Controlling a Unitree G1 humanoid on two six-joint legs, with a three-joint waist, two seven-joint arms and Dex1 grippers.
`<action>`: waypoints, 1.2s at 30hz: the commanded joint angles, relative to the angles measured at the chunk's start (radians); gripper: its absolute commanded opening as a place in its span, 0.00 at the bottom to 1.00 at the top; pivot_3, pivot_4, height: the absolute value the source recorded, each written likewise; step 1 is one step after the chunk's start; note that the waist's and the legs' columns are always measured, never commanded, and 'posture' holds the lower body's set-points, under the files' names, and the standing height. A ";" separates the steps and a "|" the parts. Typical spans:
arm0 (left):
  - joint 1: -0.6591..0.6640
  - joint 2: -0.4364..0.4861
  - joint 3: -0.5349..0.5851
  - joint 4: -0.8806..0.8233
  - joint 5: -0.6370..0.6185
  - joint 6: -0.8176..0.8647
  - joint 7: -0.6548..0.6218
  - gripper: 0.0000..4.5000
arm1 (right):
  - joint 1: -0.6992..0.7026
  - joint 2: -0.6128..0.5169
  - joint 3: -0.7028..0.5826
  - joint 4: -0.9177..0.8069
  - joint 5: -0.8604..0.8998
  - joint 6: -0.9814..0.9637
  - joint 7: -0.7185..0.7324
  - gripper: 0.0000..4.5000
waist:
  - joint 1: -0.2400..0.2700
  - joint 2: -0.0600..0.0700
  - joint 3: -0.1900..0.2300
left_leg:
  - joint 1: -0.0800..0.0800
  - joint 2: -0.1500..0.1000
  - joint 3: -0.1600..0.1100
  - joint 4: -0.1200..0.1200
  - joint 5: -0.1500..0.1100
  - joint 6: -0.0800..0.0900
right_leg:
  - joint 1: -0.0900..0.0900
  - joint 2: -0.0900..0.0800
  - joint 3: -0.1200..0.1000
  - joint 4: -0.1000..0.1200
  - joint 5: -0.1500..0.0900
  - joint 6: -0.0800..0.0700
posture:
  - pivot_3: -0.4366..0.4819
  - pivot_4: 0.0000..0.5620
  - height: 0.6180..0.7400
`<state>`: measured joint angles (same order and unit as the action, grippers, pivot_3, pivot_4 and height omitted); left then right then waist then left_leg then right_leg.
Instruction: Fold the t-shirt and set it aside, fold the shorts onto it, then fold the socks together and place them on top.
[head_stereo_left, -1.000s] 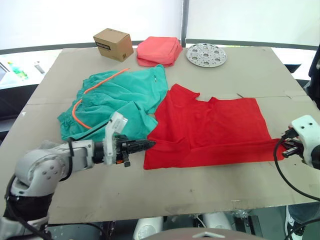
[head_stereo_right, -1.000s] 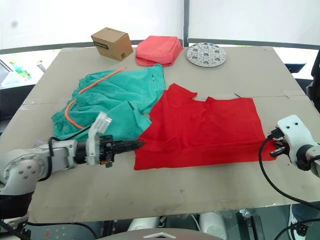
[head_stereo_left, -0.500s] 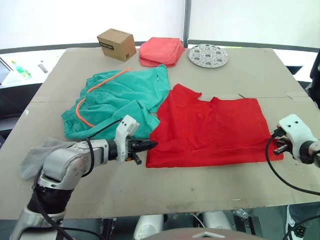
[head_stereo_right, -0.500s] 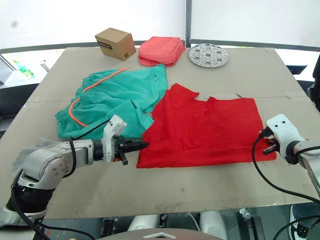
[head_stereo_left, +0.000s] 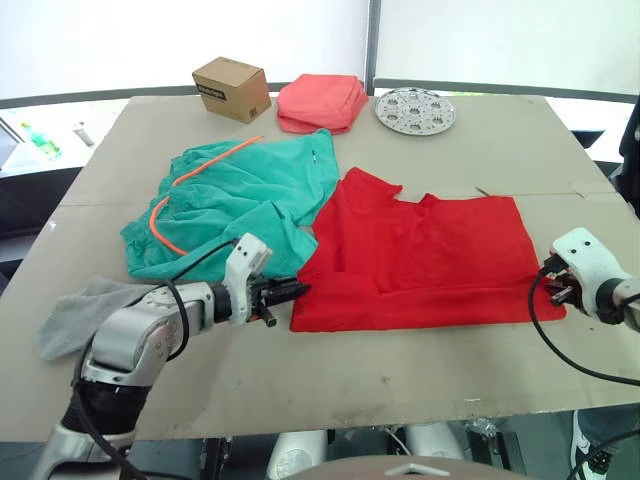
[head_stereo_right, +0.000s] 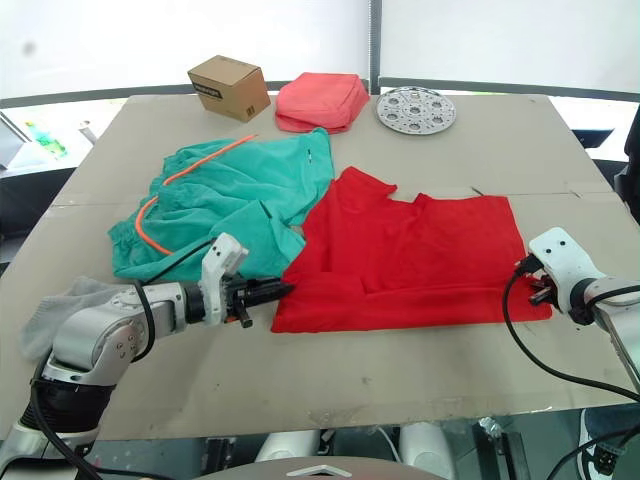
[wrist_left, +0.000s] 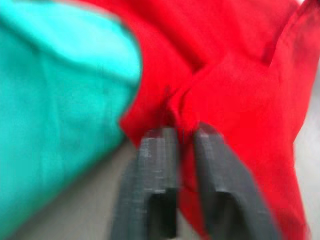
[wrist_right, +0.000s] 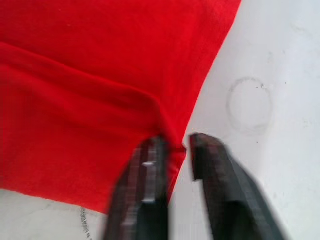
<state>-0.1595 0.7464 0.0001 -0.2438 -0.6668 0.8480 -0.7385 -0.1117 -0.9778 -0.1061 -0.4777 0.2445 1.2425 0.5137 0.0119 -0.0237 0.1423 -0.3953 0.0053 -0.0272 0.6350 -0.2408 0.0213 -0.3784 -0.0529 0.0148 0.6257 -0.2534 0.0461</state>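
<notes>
I see my left gripper (wrist_left: 181, 134) and right gripper (wrist_right: 176, 148) each opening at opposite corners of the t-shirt (head_stereo_left: 430, 255).

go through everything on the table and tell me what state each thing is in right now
t-shirt: spread flat, near edge folded over.
shorts: crumpled, unfolded, edge overlapping the t-shirt.
socks: loose heap, unfolded.
left gripper: slightly open, opening at t-shirt corner.
right gripper: slightly open, opening at t-shirt edge.
pink cloth: folded.
cardboard box: closed.
</notes>
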 joint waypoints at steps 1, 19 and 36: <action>0.009 0.011 0.078 -0.002 -0.011 -0.024 -0.023 0.61 | 0.014 -0.012 -0.106 -0.090 0.026 0.021 0.021 0.60 | 0.002 0.000 0.000 | 0.000 0.000 -0.001 0.000 0.000 0.000 | 0.000 0.000 0.000 0.000 0.000 0.000 | 0.48 0.27 1.00; 0.122 0.080 -0.130 -0.098 0.256 -0.445 -0.386 0.77 | 0.281 -0.280 -0.068 0.016 -0.082 -0.571 0.456 0.99 | 0.001 0.001 0.001 | 0.002 0.001 0.005 0.001 0.000 0.002 | 0.001 -0.009 -0.001 -0.001 0.000 0.000 | 0.48 0.27 1.00; 0.115 -0.027 -0.181 0.035 0.427 -0.550 -0.253 0.65 | -0.004 -0.311 0.211 0.211 -0.169 -0.497 0.521 1.00 | 0.002 0.006 -0.002 | 0.002 0.000 0.003 0.001 0.000 0.002 | 0.001 -0.009 -0.003 0.000 0.000 0.000 | 0.48 0.27 1.00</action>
<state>-0.0535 0.7192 -0.1675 -0.2316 -0.2693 0.2957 -1.0076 -0.0935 -1.2704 0.1110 -0.2760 0.0991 0.7447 1.0241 0.0139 -0.0177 0.1407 -0.3933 0.0053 -0.0236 0.6360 -0.2405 0.0230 -0.3771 -0.0620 0.0114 0.6258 -0.2533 0.0465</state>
